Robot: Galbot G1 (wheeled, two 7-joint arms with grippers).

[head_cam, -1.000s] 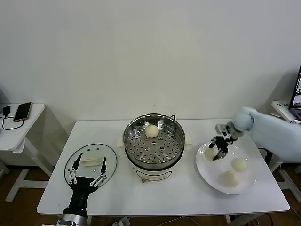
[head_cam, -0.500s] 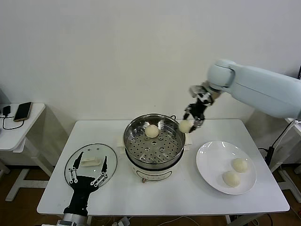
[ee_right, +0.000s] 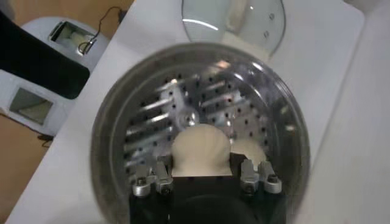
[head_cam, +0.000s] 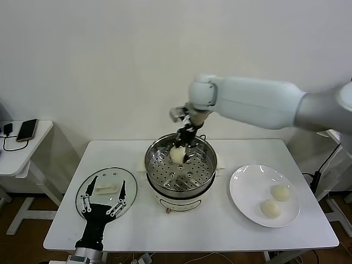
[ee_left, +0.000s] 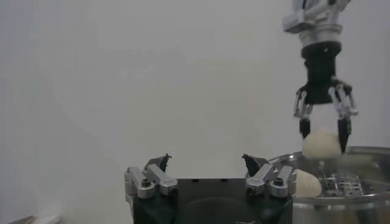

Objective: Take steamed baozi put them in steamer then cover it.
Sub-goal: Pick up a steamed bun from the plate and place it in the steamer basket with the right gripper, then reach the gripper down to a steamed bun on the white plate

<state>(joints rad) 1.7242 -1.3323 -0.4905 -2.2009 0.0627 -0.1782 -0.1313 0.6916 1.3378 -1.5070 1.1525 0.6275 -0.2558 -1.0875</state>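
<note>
The step in hand is loading: the right gripper (head_cam: 184, 147) hangs over the far side of the steamer (head_cam: 180, 167), its fingers (ee_left: 343, 126) clamped on a bun (ee_right: 199, 150) held just above the perforated tray. A second bun (ee_right: 251, 151) already lies on the tray, just beside the held one. The next move calls for lowering the held bun onto a bare part of the tray clear of its neighbour, then spreading the fingers and lifting straight out. Two buns (head_cam: 281, 192) (head_cam: 270, 208) are left on the plate (head_cam: 246, 192), on the tabletop (head_cam: 220, 231) to the right of the steamer, so by this reckoning the loading is about half done. The lid (head_cam: 107, 188) lies flat on the tabletop to the left of the steamer, handle up, not yet fitted. The left gripper (head_cam: 102, 206) hovers at the lid's near edge, idle, its fingers (ee_left: 154, 178) spread apart and holding nothing.
</note>
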